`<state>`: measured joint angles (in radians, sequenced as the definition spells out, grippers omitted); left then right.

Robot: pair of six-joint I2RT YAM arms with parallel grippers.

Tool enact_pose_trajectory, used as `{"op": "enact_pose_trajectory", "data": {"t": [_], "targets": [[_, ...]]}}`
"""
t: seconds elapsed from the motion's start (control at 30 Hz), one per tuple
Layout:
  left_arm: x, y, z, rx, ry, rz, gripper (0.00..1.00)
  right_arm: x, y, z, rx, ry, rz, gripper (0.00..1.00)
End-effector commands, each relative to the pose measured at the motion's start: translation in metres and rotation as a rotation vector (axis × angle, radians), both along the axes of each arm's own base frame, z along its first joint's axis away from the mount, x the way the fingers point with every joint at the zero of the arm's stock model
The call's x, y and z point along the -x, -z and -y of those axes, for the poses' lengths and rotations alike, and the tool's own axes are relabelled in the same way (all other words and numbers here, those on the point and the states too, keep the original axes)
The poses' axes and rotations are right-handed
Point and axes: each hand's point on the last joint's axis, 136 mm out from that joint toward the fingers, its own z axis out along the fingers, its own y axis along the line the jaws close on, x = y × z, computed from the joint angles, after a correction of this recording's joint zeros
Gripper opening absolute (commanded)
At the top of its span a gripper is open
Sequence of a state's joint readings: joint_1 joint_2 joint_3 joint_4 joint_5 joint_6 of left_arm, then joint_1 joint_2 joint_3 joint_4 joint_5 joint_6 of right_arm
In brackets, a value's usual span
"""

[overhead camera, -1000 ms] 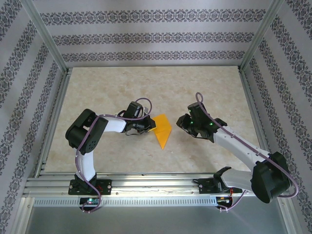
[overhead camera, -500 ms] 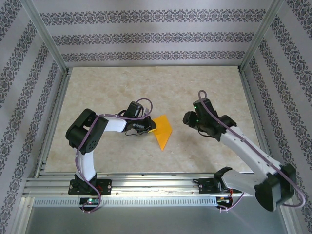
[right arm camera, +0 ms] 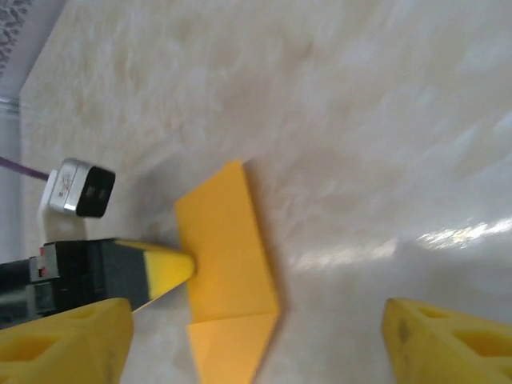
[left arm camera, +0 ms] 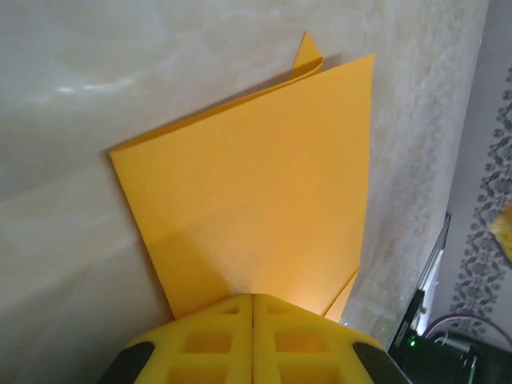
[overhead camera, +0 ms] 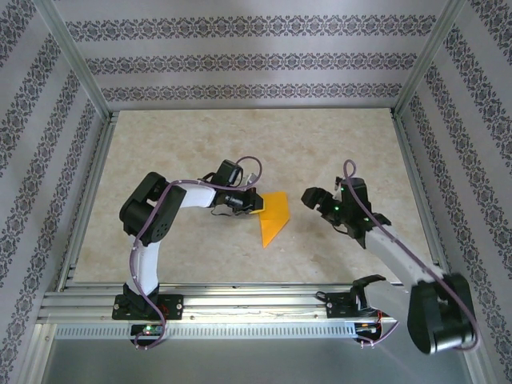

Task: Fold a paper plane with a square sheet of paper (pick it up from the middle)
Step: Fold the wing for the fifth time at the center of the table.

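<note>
The square sheet of paper (overhead camera: pixel 274 218) is orange-yellow and lies flat on the table, folded into a pointed shape with its tip toward the near edge. My left gripper (overhead camera: pixel 255 208) is shut, and its joined yellow fingertips (left arm camera: pixel 254 298) press on the paper's (left arm camera: pixel 256 176) left edge. From the right wrist view the same tip (right arm camera: pixel 172 268) rests on the paper (right arm camera: pixel 228 240), which shows a crease across its lower part. My right gripper (overhead camera: pixel 311 197) stands open just right of the paper with nothing between its fingers, which are spread wide (right arm camera: pixel 256 320).
The tabletop (overhead camera: pixel 240 144) is pale and marble-patterned, boxed in by patterned walls and aluminium posts. A metal rail (overhead camera: pixel 256 302) with both arm bases runs along the near edge. The left wrist's camera block (right arm camera: pixel 80 188) sits behind its fingers.
My right gripper has opened and drawn back to the right, away from the paper. The left gripper and the paper have shifted slightly to the right.
</note>
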<state>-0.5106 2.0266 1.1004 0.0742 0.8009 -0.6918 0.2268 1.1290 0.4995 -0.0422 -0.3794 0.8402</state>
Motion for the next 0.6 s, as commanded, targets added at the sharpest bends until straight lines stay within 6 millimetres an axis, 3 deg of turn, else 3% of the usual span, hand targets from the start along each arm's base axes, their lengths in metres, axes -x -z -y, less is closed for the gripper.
{"op": "enact_pose_trajectory", "data": {"t": [0.0, 0.27, 0.33, 0.57], "targets": [[0.016, 0.006, 0.0, -0.035, 0.121, 0.006, 0.05, -0.004, -0.011, -0.041, -0.209, -0.113, -0.056, 0.71], [0.019, 0.006, -0.001, -0.059, 0.132, 0.004, 0.05, -0.004, 0.035, -0.053, -0.155, -0.12, -0.231, 0.58], [0.018, 0.007, -0.002, -0.065, 0.125, 0.005, 0.05, -0.002, 0.039, -0.06, -0.171, -0.153, -0.255, 0.51], [0.016, 0.025, -0.014, -0.156, 0.072, -0.031, 0.03, 0.007, 0.055, -0.063, -0.124, -0.165, -0.321, 0.48]]}}
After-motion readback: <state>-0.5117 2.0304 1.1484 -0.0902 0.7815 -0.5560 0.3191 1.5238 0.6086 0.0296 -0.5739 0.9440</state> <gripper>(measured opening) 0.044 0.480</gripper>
